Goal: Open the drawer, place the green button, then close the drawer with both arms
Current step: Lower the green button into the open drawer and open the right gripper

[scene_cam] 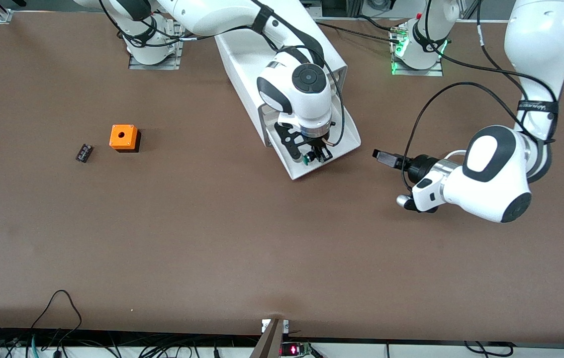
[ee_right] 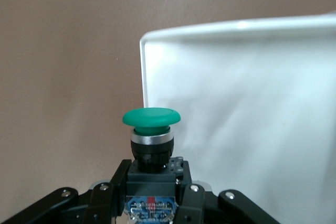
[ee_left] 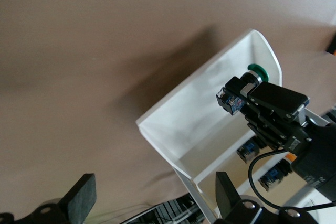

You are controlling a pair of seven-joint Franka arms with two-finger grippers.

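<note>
The white drawer [scene_cam: 349, 136] stands pulled out of its white cabinet [scene_cam: 242, 54] toward the front camera. My right gripper [scene_cam: 313, 155] is shut on the button [scene_cam: 306, 159] by its black body, green cap outward, and holds it over the open drawer near the front wall. The right wrist view shows the button [ee_right: 151, 129] in my right gripper [ee_right: 152, 187] with the drawer [ee_right: 252, 103] beneath. My left gripper [scene_cam: 384, 157] is open and empty, high over the table beside the drawer, toward the left arm's end. The left wrist view shows its fingers [ee_left: 80, 198] wide apart, the drawer [ee_left: 199, 114] and the button [ee_left: 244, 85].
An orange box with a hole [scene_cam: 124, 137] and a flat black chip [scene_cam: 84, 152] lie on the brown table toward the right arm's end. Cables hang along the table's front edge [scene_cam: 58, 318].
</note>
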